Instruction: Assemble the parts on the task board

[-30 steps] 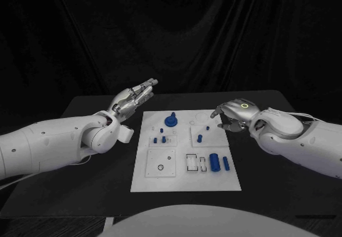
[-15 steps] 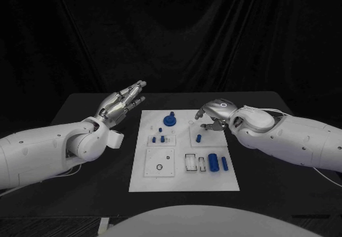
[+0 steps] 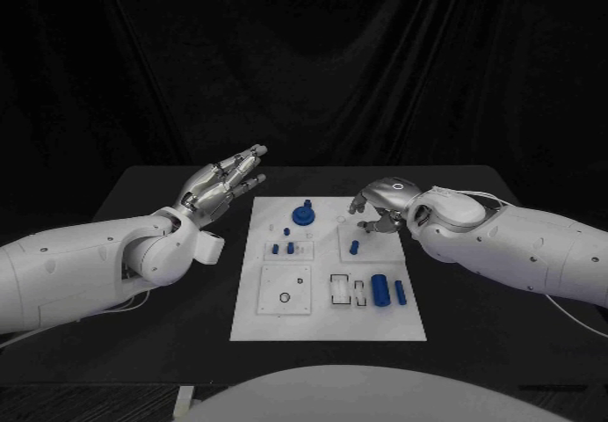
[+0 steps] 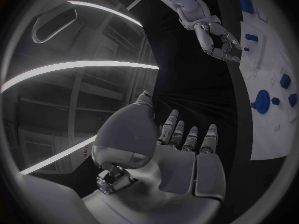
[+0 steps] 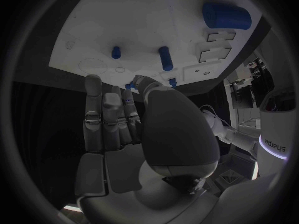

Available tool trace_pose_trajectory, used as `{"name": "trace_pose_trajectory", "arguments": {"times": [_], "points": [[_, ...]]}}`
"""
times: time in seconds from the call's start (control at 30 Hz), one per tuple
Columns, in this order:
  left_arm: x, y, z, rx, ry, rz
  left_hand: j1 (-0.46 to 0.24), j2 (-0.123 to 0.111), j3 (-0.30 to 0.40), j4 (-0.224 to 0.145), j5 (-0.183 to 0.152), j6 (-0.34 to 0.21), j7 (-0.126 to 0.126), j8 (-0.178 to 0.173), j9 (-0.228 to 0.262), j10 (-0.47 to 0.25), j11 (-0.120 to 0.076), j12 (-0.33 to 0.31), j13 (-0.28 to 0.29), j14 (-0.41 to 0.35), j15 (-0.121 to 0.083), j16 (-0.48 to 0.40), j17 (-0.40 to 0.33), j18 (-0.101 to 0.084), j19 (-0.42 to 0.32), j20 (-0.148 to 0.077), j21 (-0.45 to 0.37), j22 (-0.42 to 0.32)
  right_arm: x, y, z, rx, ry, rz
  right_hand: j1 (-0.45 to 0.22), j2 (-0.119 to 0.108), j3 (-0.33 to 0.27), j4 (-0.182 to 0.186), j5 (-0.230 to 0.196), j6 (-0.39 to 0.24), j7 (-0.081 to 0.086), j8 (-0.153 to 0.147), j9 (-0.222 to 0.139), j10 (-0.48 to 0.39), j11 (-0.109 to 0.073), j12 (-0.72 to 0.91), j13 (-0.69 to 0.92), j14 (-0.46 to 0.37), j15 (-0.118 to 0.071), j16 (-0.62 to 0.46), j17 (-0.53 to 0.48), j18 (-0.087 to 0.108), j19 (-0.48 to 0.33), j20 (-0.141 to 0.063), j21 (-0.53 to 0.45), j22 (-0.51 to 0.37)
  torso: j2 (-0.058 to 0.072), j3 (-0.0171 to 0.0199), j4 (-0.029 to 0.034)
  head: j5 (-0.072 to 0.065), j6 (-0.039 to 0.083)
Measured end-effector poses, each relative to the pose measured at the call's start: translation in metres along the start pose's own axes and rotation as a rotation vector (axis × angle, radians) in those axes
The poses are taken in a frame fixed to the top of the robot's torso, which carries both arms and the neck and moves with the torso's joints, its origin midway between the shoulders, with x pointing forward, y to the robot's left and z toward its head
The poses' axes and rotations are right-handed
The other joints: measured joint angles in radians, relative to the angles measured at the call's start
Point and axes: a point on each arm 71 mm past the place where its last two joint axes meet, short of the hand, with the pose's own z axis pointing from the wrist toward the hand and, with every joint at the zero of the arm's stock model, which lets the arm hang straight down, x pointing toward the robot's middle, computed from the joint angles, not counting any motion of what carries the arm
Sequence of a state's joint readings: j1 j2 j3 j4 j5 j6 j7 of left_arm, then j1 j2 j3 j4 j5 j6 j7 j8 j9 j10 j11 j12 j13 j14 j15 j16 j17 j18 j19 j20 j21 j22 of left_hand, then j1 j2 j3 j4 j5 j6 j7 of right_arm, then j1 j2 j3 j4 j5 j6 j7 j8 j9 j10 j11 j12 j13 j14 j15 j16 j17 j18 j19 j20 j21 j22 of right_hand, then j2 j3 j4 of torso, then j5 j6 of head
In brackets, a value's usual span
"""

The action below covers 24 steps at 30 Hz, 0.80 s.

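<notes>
On the black desk lies the white task board, in the middle between both arms. Several blue parts are on it: a round knob-like part near the far edge, small pegs below it, one thick cylinder and one thinner pin in the near right area. At the left of the board, the left robot hand is raised above the desk, its fingers straight and a little apart, and it holds nothing. Over the far right part of the board, the right robot hand hovers with its fingers curved downward above a small blue peg; whether it touches or holds something, I cannot tell
</notes>
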State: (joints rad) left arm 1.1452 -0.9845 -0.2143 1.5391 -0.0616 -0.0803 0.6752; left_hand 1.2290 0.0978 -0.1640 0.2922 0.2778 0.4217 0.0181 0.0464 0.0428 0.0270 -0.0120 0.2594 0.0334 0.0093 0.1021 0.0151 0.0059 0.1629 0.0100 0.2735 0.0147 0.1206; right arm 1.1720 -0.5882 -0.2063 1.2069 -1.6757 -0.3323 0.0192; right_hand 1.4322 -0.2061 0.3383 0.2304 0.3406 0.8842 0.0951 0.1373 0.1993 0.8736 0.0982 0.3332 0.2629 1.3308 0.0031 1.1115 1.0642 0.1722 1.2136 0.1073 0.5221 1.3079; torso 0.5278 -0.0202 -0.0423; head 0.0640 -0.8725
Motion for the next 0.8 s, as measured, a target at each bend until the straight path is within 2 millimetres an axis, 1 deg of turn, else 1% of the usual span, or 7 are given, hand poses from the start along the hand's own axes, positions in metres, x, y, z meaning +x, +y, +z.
{"name": "trace_pose_trajectory", "arguments": {"times": [0.27, 0.3, 0.33, 0.43, 0.6, 0.63, 0.8], "points": [[-0.001, 0.0, 0.0, 0.0, -0.001, -0.001, 0.009, 0.001, -0.007, -0.001, 0.0, 0.0, 0.0, 0.0, 0.0, 0.0, 0.0, 0.004, 0.0, 0.0, 0.0, 0.0, 0.0, 0.0, 0.0, 0.0, 0.0, -0.003, 0.003, -0.005, -0.003, 0.017, 0.024, 0.011, -0.017, -0.004, 0.006, 0.0, 0.034, 0.0, 0.0, -0.004, 0.005, 0.0, 0.0, 0.0, -0.001, 0.017, -0.001, 0.042, 0.036, -0.002, 0.022, -0.001, 0.058, 0.0, 0.0, -0.0004, -0.0025, -0.004, 0.0], [-0.001, 0.0, 0.0, 0.0, -0.001, -0.001, 0.009, 0.001, -0.007, -0.001, 0.0, 0.0, 0.0, 0.0, 0.0, 0.0, 0.0, 0.004, 0.0, 0.0, 0.0, 0.0, 0.0, 0.0, 0.0, 0.0, 0.0, -0.003, 0.003, -0.006, -0.004, 0.018, 0.026, 0.012, -0.021, -0.008, 0.006, 0.0, 0.034, 0.0, 0.0, -0.004, 0.005, 0.0, 0.0, 0.0, -0.001, 0.018, -0.001, 0.044, 0.039, -0.017, 0.025, 0.001, 0.063, 0.0, 0.0, -0.0004, -0.0025, -0.004, 0.0], [-0.001, 0.0, 0.0, 0.0, -0.001, -0.001, 0.009, 0.002, -0.007, -0.001, 0.001, 0.0, 0.0, 0.0, 0.0, 0.0, 0.0, 0.004, 0.0, 0.0, 0.0, 0.0, 0.0, 0.0, 0.0, 0.0, 0.0, -0.003, 0.003, -0.006, -0.004, 0.019, 0.028, 0.013, -0.021, -0.008, 0.006, 0.0, 0.034, 0.0, 0.0, -0.004, 0.005, 0.0, 0.0, 0.0, -0.001, 0.024, -0.001, 0.048, 0.042, -0.017, 0.027, 0.002, 0.066, 0.0, 0.0, -0.0008, -0.0025, -0.004, 0.0], [-0.001, 0.001, 0.001, 0.0, 0.0, -0.002, 0.02, 0.012, -0.013, -0.001, 0.016, -0.004, 0.003, 0.0, 0.0, 0.001, 0.006, 0.004, 0.0, 0.0, 0.0, 0.0, 0.0, 0.0, 0.0, 0.0, 0.0, -0.003, 0.006, -0.006, -0.005, 0.022, 0.037, 0.018, -0.024, -0.005, 0.006, 0.0, 0.034, 0.0, 0.0, -0.004, 0.006, 0.0, 0.0, 0.0, -0.002, 0.024, -0.001, 0.05, 0.047, -0.017, 0.027, 0.002, 0.073, 0.0, -0.001, -0.0012, -0.0026, -0.004, 0.0], [0.0, 0.001, 0.002, 0.0, 0.004, -0.004, 0.035, 0.012, -0.012, -0.001, 0.027, -0.004, 0.003, 0.0, 0.0, 0.0, 0.007, 0.004, 0.0, 0.0, 0.0, 0.0, 0.0, 0.0, 0.004, 0.004, 0.0, -0.003, 0.017, -0.007, -0.007, 0.034, 0.058, 0.028, -0.026, -0.003, 0.012, -0.006, 0.034, 0.0, 0.0, -0.004, 0.008, 0.0, 0.0, 0.0, -0.002, 0.024, -0.001, 0.055, 0.048, -0.017, 0.03, -0.002, 0.077, 0.0, -0.001, -0.0016, -0.0027, -0.001, 0.0], [0.0, 0.001, 0.002, 0.0, 0.004, -0.005, 0.045, 0.011, -0.019, -0.002, 0.039, -0.004, 0.003, 0.0, 0.0, 0.0, 0.007, 0.01, 0.0, 0.0, 0.007, 0.001, 0.0, 0.0, 0.004, 0.004, 0.0, -0.003, 0.019, -0.007, -0.007, 0.036, 0.061, 0.029, -0.026, -0.003, 0.017, -0.011, 0.038, 0.0, 0.0, -0.004, 0.009, -0.002, -0.001, 0.0, -0.003, 0.024, -0.001, 0.053, 0.042, -0.017, 0.03, -0.002, 0.071, 0.0, -0.001, -0.0017, -0.0027, 0.0, 0.0], [0.0, 0.001, 0.001, 0.0, 0.006, -0.007, 0.067, 0.016, -0.021, -0.001, 0.062, 0.0, 0.007, 0.0, 0.0, 0.0, 0.014, 0.013, 0.0, 0.002, 0.013, 0.004, 0.001, 0.0, 0.004, 0.004, 0.0, -0.001, 0.028, -0.008, -0.006, 0.045, 0.074, 0.034, -0.026, -0.003, 0.036, -0.03, 0.068, 0.0, 0.0, -0.009, 0.012, -0.029, 0.004, 0.0, -0.003, 0.01, 0.0, 0.046, 0.026, -0.017, 0.021, 0.001, 0.046, 0.0, -0.002, -0.0021, -0.0029, 0.003, 0.0]]}}
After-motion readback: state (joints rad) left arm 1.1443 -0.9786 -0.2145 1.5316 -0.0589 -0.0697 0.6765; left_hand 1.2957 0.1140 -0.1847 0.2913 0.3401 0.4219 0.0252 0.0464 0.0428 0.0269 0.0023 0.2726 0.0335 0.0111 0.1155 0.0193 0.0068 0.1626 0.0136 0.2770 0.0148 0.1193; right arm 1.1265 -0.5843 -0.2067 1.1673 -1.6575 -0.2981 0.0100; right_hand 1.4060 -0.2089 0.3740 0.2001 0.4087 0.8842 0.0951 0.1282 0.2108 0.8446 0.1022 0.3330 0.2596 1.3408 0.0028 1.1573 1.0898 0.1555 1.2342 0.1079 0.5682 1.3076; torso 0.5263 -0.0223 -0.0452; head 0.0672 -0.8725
